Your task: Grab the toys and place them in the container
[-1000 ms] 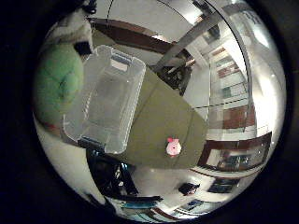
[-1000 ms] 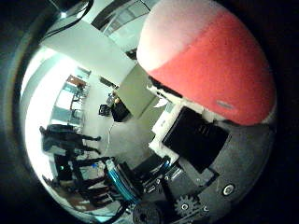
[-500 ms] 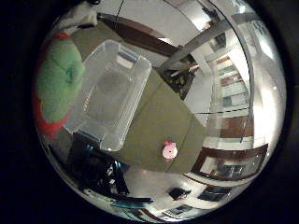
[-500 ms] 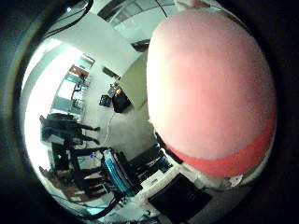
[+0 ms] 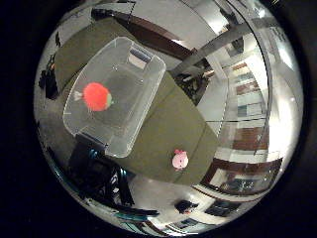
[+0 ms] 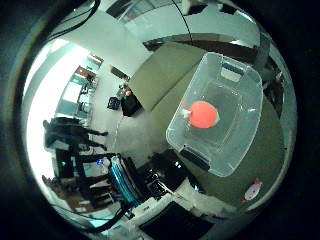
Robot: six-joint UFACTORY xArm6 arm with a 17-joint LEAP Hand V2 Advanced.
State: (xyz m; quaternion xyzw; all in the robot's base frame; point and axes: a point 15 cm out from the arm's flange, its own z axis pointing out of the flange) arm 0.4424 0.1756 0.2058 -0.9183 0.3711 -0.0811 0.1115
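A clear plastic container (image 5: 148,94) stands on an olive green table (image 5: 168,134), far below the palm. Inside the container lies a round red toy (image 5: 96,96) with a green patch and a small white end; the thumb side view shows the same red toy (image 6: 202,114) on the container's floor. A small pink toy (image 5: 180,159) sits alone on the table near its edge, a short way from the container's end. Nothing is close to the palm in either view. No part of my hand shows.
The table's edge runs just past the pink toy, with pale floor (image 5: 148,191) beyond it. Dark equipment and a teal frame (image 6: 122,182) stand on the floor beside the container's end of the table.
The red toy filled the thumb side view right against the palm before; now it lies small in the container below. It has been let go.
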